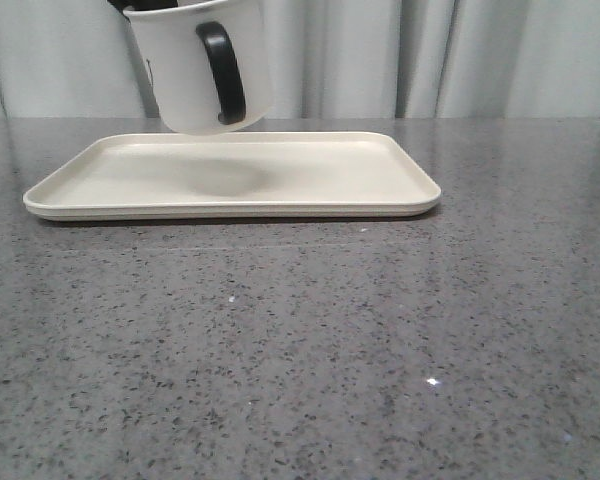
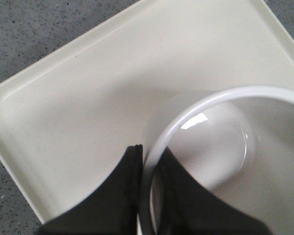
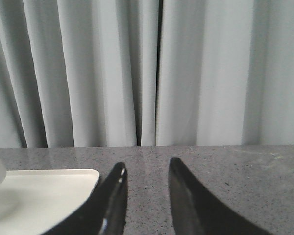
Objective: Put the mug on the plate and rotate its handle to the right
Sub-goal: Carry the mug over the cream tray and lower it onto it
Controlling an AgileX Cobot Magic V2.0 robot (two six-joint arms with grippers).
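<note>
The white mug (image 1: pixel 195 70) hangs in the air above the left half of the cream plate (image 1: pixel 380 175), slightly tilted. Its black handle (image 1: pixel 223 72) faces the camera, a little right of centre. A bit of black print shows on its left side. My left gripper (image 2: pixel 149 161) is shut on the mug's rim (image 2: pixel 201 103), one finger inside and one outside; the plate (image 2: pixel 78 98) lies below it. In the front view only a dark bit of this gripper shows at the mug's top edge. My right gripper (image 3: pixel 146 169) is open and empty, held back from the plate, out of the front view.
The grey speckled table (image 1: pixel 300 350) stretches in front of the plate. Pale curtains (image 1: pixel 430 50) hang behind the table's far edge. The mug's shadow falls on the plate's left middle.
</note>
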